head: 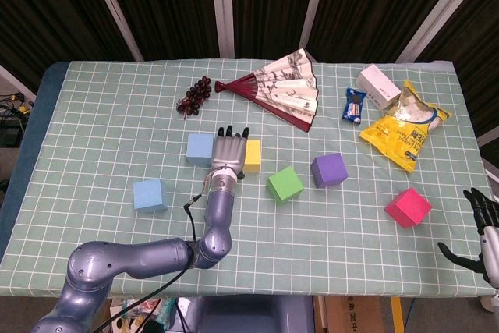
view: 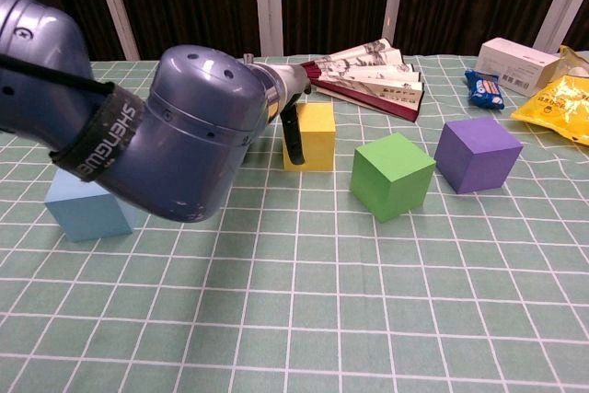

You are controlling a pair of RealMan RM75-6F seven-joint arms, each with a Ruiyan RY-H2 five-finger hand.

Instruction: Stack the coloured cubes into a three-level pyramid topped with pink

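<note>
Near the table's [head: 93, 107] middle, the yellow cube [head: 253, 155] sat just right of the left hand [head: 227, 151], square to the table edges, fingers extended flat, holding nothing, right hand [head: 485, 228] over the near right corner, fingers spread, empty.

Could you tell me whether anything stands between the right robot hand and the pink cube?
Nothing visible does. The right robot hand sits at the table's near right edge, and only bare checked cloth separates it from the pink cube.

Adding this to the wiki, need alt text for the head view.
The left robot hand reaches between a light blue cube and a yellow cube on a green checked table. Another light blue cube and green, purple and pink cubes lie scattered, unstacked.
</note>
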